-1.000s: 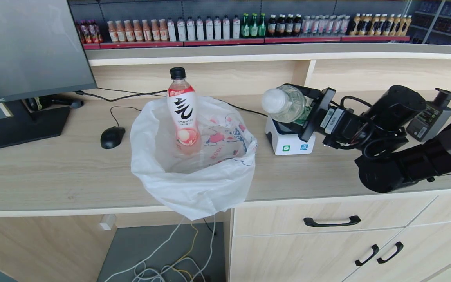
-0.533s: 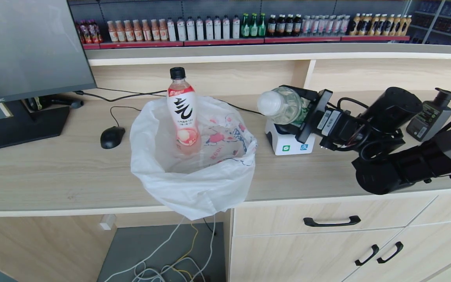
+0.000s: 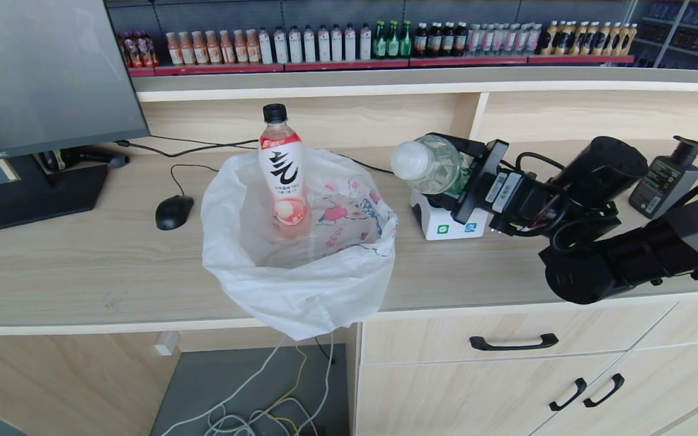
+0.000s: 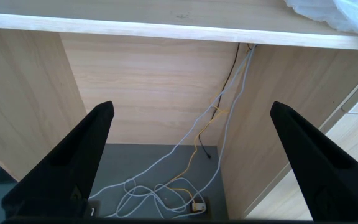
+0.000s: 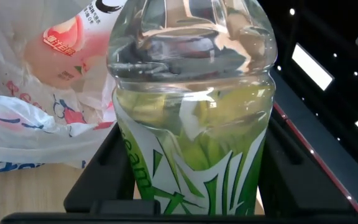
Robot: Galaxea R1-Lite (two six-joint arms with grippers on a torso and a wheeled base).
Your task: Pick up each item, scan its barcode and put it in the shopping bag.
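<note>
Leftward over the last second goes the right gripper (image 3: 453, 172), clamped on the clear water bottle (image 3: 431, 162), which wears a green-and-white wrap. It hangs above the white scanner (image 3: 446, 225), beside the shopping bag (image 3: 300, 284). A pink drink bottle (image 3: 282, 175) with bold black lettering stands upright in the bag. The left gripper (image 4: 191, 162) hangs spread wide in front of the counter (image 3: 82, 266).
</note>
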